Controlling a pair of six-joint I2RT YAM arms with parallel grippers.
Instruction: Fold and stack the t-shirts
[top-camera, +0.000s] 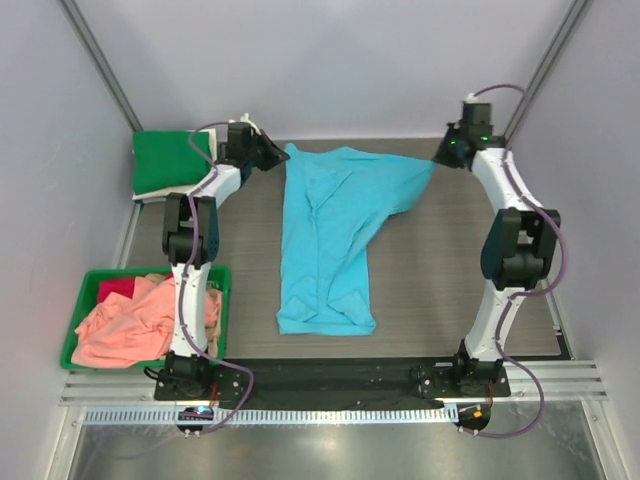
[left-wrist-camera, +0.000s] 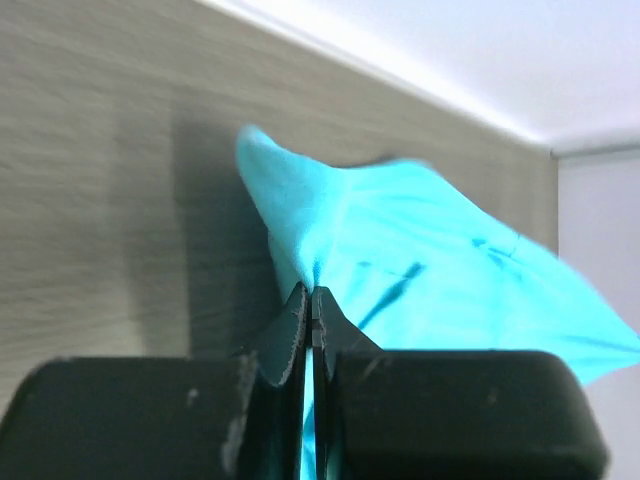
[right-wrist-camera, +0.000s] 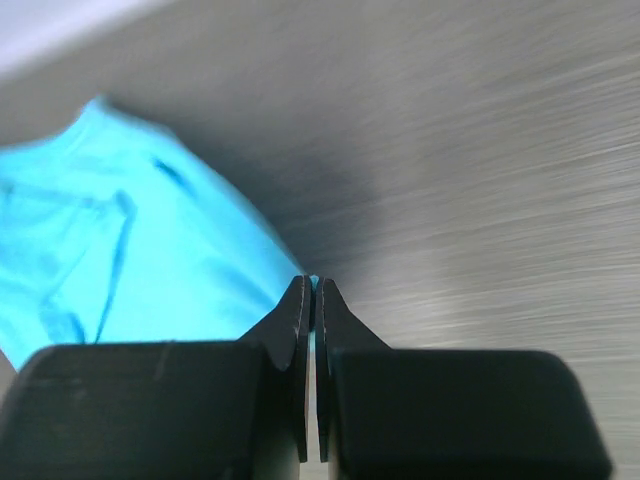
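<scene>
Kim: Jaws, both arms?
Raj: Pressed together, each pinching cloth. The left gripper (left-wrist-camera: 311, 295) clamps the sky-blue t-shirt (top-camera: 325, 240) at its far-left corner. The right gripper (right-wrist-camera: 313, 285) clamps it at the far-right sleeve tip.
Kim: Shirt position?
Raj: Mid-table (top-camera: 440, 270), far edge spanning between the grippers, body running toward the bases, hem lying flat. Green t-shirt (top-camera: 165, 163) folded at the far left. Green bin (top-camera: 85, 290) near left, holding the salmon-pink t-shirt (top-camera: 125, 325) and the red t-shirt (top-camera: 118, 289).

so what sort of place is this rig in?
Likely a lab test cell, not a home: left arm and right arm bolted to a metal rail, plain white enclosure walls, green bin of shirts beside a sky-blue t-shirt on the table.
</scene>
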